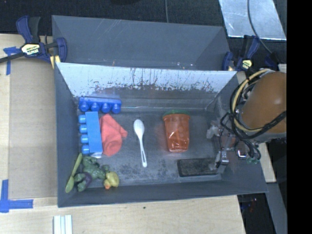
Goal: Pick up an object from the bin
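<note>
My gripper (222, 150) hangs at the bin's right wall, below the orange dome of the wrist. A flat black rectangular pad (194, 167) lies on the floor just left of and below it, with its right end close under the gripper. An orange-red see-through cup (176, 132) with a green rim lies on its side further left, in the middle of the bin. A white plastic spoon (141, 141) lies beyond the cup, bowl end toward the back wall.
At the left side lie a pink-red cloth (112, 134) and blue toy bricks (92, 126) in an L shape. A green toy figure (89, 171) and a small yellow duck (111, 180) sit in the front left corner.
</note>
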Controlling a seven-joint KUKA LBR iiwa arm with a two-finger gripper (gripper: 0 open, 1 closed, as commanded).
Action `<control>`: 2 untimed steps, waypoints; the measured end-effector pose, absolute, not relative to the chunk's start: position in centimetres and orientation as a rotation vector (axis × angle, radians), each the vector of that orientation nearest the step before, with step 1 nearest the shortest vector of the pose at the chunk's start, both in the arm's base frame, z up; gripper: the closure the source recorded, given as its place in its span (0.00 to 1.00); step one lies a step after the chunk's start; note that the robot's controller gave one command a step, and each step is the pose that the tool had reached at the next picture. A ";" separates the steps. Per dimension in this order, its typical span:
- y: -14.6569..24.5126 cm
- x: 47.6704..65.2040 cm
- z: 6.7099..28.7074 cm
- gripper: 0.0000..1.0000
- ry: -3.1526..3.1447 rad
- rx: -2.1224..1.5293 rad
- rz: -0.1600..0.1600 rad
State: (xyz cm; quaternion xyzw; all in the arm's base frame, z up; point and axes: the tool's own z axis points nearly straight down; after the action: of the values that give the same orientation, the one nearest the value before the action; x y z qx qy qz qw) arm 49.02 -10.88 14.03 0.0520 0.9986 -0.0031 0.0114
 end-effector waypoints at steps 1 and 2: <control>-5.9 48.5 10.3 0.00 3.107 -0.456 0.000; -7.7 48.5 8.3 0.00 3.130 0.114 -0.003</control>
State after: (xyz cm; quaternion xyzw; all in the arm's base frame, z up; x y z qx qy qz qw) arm 48.51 -7.74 8.35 0.0363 0.9993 -0.0010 0.0046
